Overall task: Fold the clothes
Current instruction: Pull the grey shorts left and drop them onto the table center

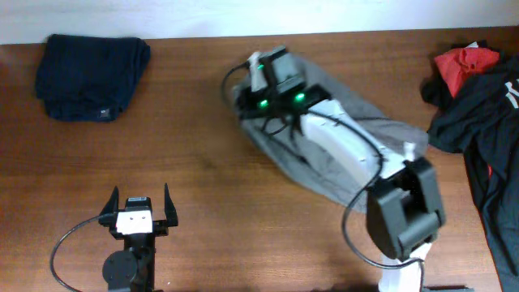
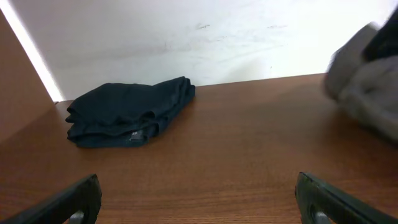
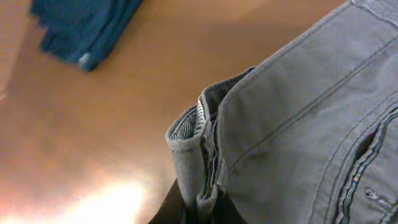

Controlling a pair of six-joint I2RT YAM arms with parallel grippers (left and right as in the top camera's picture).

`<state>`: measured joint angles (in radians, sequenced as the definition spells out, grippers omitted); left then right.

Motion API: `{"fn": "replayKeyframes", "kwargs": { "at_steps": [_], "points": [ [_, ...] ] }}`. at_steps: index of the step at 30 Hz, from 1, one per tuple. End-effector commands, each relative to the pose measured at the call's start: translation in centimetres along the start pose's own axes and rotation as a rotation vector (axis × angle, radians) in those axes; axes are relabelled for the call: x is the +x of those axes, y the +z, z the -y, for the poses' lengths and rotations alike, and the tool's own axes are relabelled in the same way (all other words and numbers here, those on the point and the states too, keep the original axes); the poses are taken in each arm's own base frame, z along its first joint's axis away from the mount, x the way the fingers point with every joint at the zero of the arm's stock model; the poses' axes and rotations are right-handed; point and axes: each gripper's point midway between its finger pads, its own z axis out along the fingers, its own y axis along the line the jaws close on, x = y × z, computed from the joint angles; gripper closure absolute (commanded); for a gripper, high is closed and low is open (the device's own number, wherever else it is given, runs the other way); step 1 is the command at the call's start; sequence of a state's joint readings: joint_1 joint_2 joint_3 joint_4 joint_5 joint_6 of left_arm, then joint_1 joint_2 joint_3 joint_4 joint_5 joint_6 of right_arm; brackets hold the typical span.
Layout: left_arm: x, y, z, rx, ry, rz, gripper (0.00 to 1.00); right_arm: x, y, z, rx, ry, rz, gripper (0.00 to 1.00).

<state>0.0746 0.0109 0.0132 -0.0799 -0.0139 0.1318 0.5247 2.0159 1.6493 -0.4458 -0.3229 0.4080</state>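
Because the right end effector [image 3: 198, 208] is clamped on a doubled hem of the clothes [image 3: 298, 112], that edge looks lifted clear of the desk [image 1: 203, 162]. The rest of the grey fabric trails behind it under its own arm, probably so the pinched edge can be carried over as a fold. The left end effector [image 1: 139, 197] is held up with its jaws wide apart and nothing between them, well apart from the clothes, likely waiting its turn. The folded navy garment [image 1: 91, 66] lies ahead of it, and red and black garments [image 1: 478, 97] lie far to the right of the right one.
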Motion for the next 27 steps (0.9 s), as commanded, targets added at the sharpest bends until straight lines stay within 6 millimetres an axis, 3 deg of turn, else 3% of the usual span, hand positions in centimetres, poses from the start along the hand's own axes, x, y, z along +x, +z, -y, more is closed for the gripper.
{"fn": "replayKeyframes", "kwargs": {
  "at_steps": [1,3,9,11,12,13,19,23,27],
  "points": [
    [0.2,0.0,0.1,0.006,0.012,-0.001,0.01,1.7,0.4,-5.8,-0.154,-0.012,-0.048,0.96],
    [0.2,0.0,0.1,0.006,0.012,-0.001,0.01,2.8,0.6,-8.7,-0.228,-0.025,-0.074,0.96],
    [0.2,0.0,0.1,0.006,0.012,-0.001,0.01,6.6,0.8,-14.0,-0.338,-0.054,-0.168,0.96],
    [0.2,0.0,0.1,0.006,0.012,-0.001,0.01,7.3,0.9,-14.8,-0.339,-0.070,-0.175,0.87],
    [0.2,0.0,0.1,0.006,0.012,-0.001,0.01,7.4,0.9,-15.0,-0.338,-0.079,-0.174,0.77],
    [0.2,0.0,0.1,0.006,0.012,-0.001,0.01,7.4,0.9,-15.0,-0.339,-0.086,-0.173,0.74],
    [0.2,0.0,0.1,0.006,0.012,-0.001,0.01,6.8,0.7,-14.2,-0.328,-0.097,-0.164,0.70],
    [0.2,0.0,0.1,0.006,0.012,-0.001,0.01,4.6,-0.8,-12.9,-0.299,-0.141,-0.106,0.55],
    [0.2,0.0,0.1,0.006,0.012,-0.001,0.01,2.1,-3.0,-10.3,-0.202,-0.143,-0.037,0.37]
  ]
}}
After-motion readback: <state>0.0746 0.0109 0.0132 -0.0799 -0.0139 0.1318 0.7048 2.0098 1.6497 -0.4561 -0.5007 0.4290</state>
